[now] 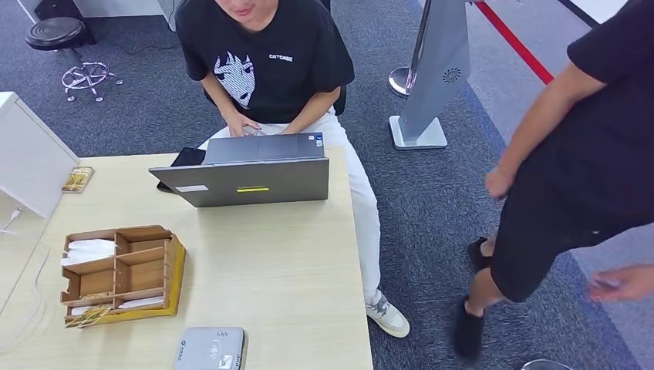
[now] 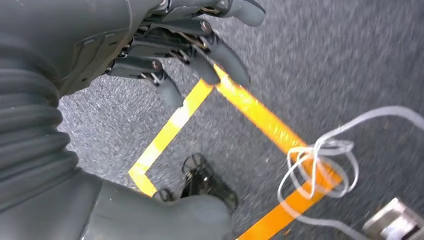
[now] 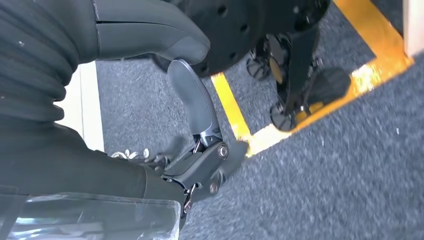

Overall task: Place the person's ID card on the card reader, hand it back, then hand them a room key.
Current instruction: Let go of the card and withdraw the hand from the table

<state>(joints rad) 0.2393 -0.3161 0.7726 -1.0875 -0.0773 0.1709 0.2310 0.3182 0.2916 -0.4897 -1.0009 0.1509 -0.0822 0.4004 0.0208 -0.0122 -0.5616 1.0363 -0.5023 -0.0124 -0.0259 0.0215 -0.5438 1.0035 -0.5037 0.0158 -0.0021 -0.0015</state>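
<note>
Grey card reader cut off at table edge; left robot hand spread empty, right robot hand unclear.

On the pale wooden table are one grey open laptop, one wooden compartmented organiser box, one flat grey card reader and one small yellow packet; beside the table are two people in black shirts: one seated, one standing
</note>
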